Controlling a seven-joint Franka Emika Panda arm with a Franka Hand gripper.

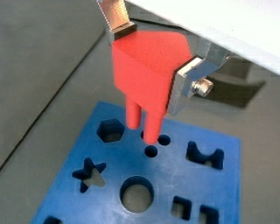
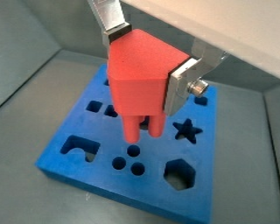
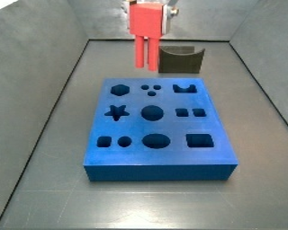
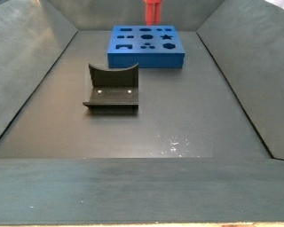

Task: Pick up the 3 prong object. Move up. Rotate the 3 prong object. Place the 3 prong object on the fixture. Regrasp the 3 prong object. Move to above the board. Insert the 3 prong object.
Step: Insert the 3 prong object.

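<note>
While gripper [image 3: 148, 9] clamps 3 prong object [image 3: 147, 34] at top centre of side view, prongs hang down above board [image 3: 158, 157]; fixture [image 3: 180, 60] behind, upper right.

1. The gripper [image 2: 145, 59] is seen in both wrist views, with its jaws closed on the 3 prong object [image 2: 143, 83], which is held between the two flat silver fingers [image 2: 184, 80].
2. The piece is gripped at its wide upper body, and its prongs are pointed downward.
3. In a side view, the gripper [image 3: 148, 9] is held high near the picture's top edge, raised above the surface; the arm itself is not shown.
</note>
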